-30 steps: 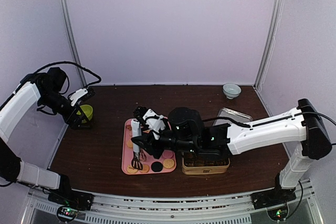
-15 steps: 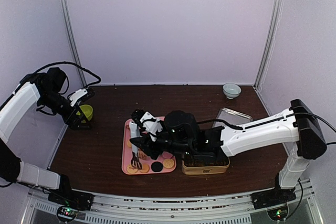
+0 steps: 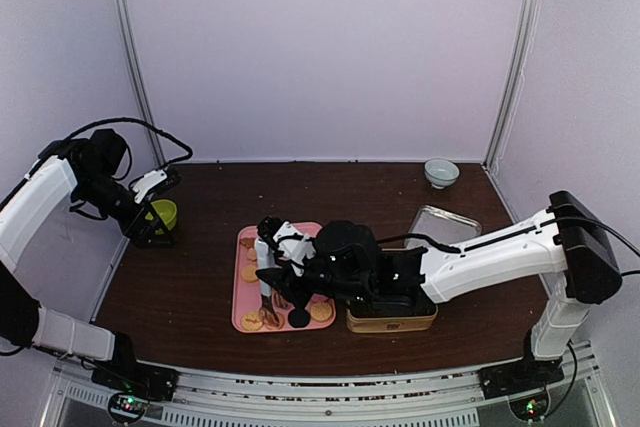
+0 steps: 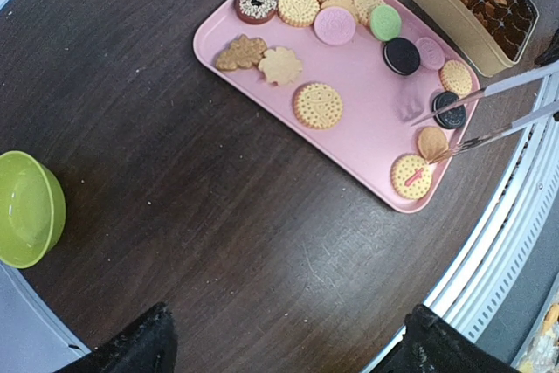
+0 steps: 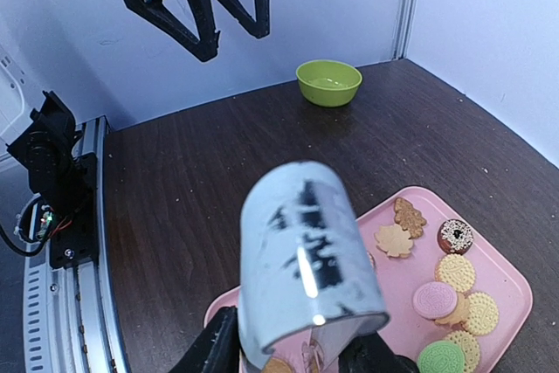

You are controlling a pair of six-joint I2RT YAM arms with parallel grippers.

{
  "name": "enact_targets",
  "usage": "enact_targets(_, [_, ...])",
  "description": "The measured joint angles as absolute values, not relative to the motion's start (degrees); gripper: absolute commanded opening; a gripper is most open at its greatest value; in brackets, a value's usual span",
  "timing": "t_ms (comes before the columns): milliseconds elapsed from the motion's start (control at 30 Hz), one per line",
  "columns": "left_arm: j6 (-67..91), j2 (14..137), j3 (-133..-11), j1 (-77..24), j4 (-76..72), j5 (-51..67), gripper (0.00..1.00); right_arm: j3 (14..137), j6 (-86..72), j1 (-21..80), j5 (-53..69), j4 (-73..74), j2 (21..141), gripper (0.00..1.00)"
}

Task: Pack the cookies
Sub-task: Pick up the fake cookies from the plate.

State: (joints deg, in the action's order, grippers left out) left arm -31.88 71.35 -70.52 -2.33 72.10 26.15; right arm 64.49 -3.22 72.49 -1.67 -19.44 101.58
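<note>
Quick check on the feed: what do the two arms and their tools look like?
The left arm and right arm both have white shell links with black joint housings. Black cables trail loosely along both. The left tool has black, skeletal, triangular fingers. The right tool is black with white parts.
</note>
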Motion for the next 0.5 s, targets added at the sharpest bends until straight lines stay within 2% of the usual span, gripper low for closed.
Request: enact_targets(500, [-32.08,71.35,-70.57,-2.33,72.14,26.24,0.93,60.42,-5.96,72.23,-0.80,-23.46,100.01,0.38])
